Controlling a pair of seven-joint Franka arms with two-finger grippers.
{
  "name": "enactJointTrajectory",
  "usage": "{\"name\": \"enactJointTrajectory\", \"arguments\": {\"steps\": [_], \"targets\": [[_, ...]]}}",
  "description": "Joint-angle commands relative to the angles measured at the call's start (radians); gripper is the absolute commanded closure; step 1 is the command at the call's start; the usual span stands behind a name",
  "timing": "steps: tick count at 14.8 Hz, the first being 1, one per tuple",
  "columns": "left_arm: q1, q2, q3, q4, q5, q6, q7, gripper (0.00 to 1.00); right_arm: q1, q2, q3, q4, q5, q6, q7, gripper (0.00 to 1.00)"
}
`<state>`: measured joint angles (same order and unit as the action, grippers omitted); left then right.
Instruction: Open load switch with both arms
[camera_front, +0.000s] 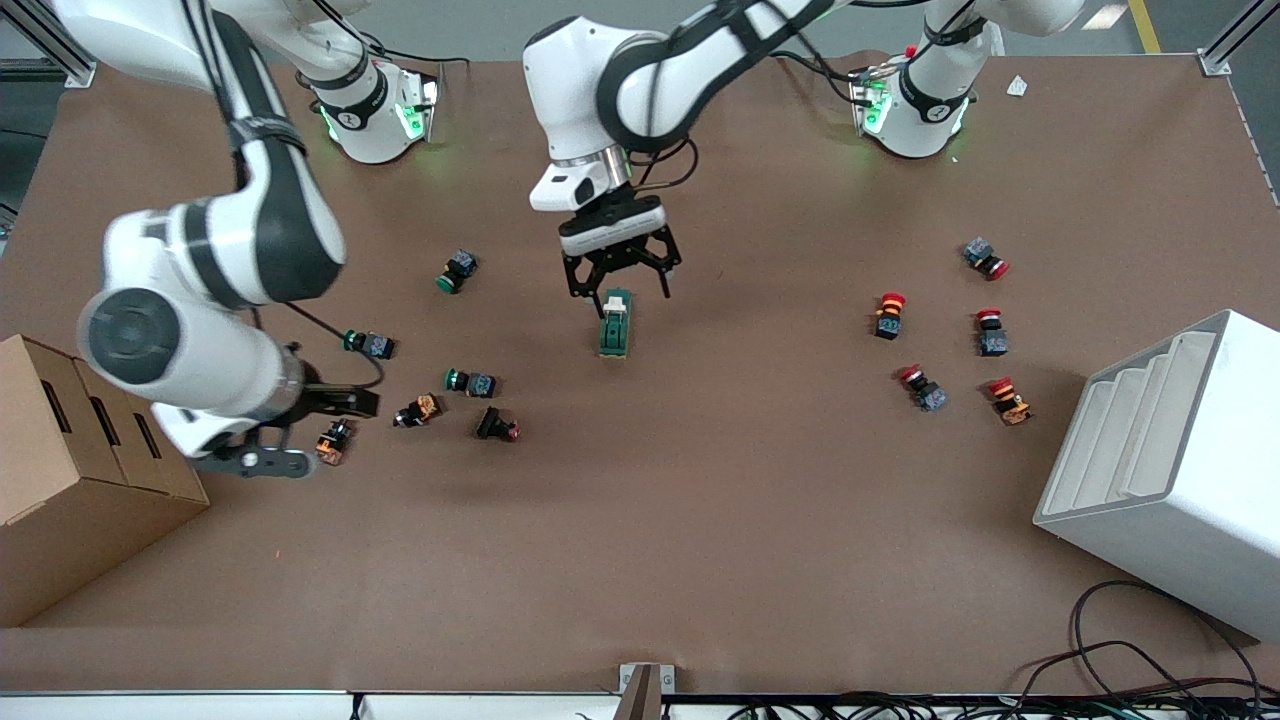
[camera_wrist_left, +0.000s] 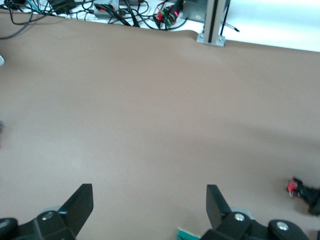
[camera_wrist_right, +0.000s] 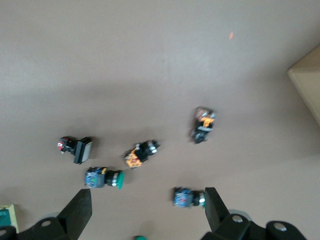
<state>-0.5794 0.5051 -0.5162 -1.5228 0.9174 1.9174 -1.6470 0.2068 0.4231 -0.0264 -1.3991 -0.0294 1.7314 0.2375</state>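
Observation:
The load switch (camera_front: 614, 328), a dark green block with a white toggle at the end nearer the robots' bases, lies mid-table. My left gripper (camera_front: 620, 286) hangs open high above that toggle end, one finger on each side. In the left wrist view only a green corner of the switch (camera_wrist_left: 188, 234) shows beside one finger, and the left gripper (camera_wrist_left: 149, 205) holds nothing. My right gripper (camera_front: 312, 433) is open and empty in the air over a cluster of push buttons toward the right arm's end. In the right wrist view the right gripper (camera_wrist_right: 147, 210) has push buttons between and just beyond its fingers.
Green, orange and black push buttons (camera_front: 470, 382) are scattered near the right gripper; one orange button (camera_front: 333, 440) sits close to it. Red-capped buttons (camera_front: 890, 314) lie toward the left arm's end. A cardboard box (camera_front: 80, 470) and a white stepped bin (camera_front: 1170, 470) flank the table.

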Motion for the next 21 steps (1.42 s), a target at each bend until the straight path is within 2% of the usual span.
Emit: {"name": "enactJointTrajectory", "arguments": {"steps": [1, 7, 9, 12, 14, 17, 21], "targets": [[0.111, -0.106, -0.001, 0.009, -0.165, 0.005, 0.224, 0.00, -0.047, -0.069, 0.022, -0.014, -0.021, 0.003, -0.064, 0.00], [0.389, -0.259, 0.005, 0.041, -0.461, -0.075, 0.742, 0.00, -0.110, -0.147, 0.022, -0.012, -0.026, -0.006, -0.151, 0.00], [0.423, -0.321, 0.088, 0.036, -0.579, -0.099, 0.914, 0.00, -0.118, -0.153, 0.020, -0.005, -0.027, -0.010, -0.146, 0.00], [0.452, -0.385, 0.220, 0.033, -0.707, -0.158, 1.204, 0.00, -0.119, -0.159, 0.020, 0.072, -0.027, -0.078, -0.141, 0.00], [0.504, -0.419, 0.258, 0.032, -0.759, -0.196, 1.378, 0.00, -0.139, -0.158, 0.020, 0.083, -0.026, -0.079, -0.144, 0.00], [0.516, -0.453, 0.352, 0.029, -0.844, -0.273, 1.495, 0.00, -0.152, -0.156, 0.020, 0.095, -0.029, -0.078, -0.141, 0.00], [0.573, -0.543, 0.375, -0.071, -0.922, -0.296, 1.605, 0.00, -0.162, -0.162, 0.023, 0.100, -0.024, -0.110, -0.144, 0.00]]}}
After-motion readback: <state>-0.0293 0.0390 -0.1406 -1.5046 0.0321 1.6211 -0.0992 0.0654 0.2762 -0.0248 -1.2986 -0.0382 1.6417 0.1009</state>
